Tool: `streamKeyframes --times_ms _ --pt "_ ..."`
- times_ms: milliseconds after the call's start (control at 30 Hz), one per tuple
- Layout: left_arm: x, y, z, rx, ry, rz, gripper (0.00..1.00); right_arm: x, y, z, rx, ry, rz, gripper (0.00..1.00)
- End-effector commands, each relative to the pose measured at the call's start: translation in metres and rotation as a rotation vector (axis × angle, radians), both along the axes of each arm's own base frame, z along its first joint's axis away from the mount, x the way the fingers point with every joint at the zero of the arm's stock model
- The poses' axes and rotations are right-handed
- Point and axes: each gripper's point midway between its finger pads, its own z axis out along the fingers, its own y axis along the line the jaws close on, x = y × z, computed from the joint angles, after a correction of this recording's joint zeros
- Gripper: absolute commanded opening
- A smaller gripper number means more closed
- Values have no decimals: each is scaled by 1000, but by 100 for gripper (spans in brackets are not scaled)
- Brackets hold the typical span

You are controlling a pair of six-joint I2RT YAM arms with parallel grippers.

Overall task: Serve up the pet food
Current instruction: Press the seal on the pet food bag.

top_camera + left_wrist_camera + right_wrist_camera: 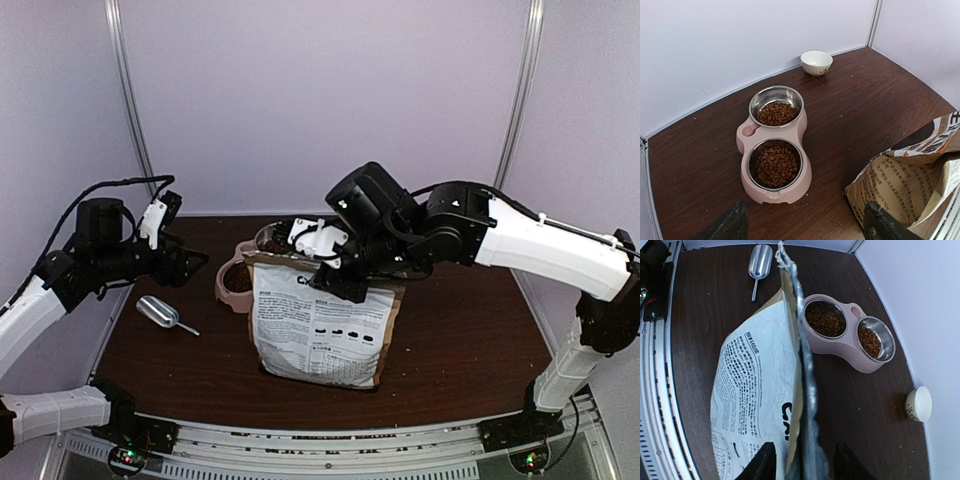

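Clamping bag (320, 330) top, apparently, right pincer (805, 460), left pincer (807, 222) apart, kibble (776, 165) in feeder (772, 195) behind bag, scoop (160, 313) beside.

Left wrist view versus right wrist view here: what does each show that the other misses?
Only the left wrist: the open left gripper, empty. Only the right wrist: the silver metal scoop and the right gripper straddling the top edge of the white-and-kraft printed bag. Both: that bag, the pink double-bowl feeder, brown kibble in both its bowls, and the small white ceramic bowl.
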Motion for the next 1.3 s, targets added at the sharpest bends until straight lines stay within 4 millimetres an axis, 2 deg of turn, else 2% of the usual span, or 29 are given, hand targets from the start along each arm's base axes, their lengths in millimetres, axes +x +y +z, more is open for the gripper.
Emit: streamKeyframes --times_ms 0,167,267,467,633,700,1000,1067,1167,1267 --pt "1 -4 19 -10 -111 -43 81 -2 -1 14 -11 -8 6 30" --pt "-9 -6 22 4 -147 -89 81 -9 5 22 21 21 43 0" --pt "-19 -16 24 -7 -163 -180 81 -14 7 26 47 42 64 0" --pt "-48 -50 45 -56 -225 -387 84 -33 7 45 130 104 138 0" --pt "-78 -93 56 -40 -245 -595 86 -45 7 53 183 154 178 0" --pt "-82 -106 59 -47 -233 -654 87 -48 6 54 196 169 188 0" --pt "-75 -151 64 -24 -231 -794 89 -53 6 55 214 196 202 0" --pt "-77 -160 62 -30 -216 -833 83 -52 6 55 220 194 199 0" --pt "-79 -171 59 -46 -186 -883 56 -49 6 54 228 189 186 0" --pt "-83 -174 54 -61 -157 -916 40 -45 4 54 233 180 161 0"
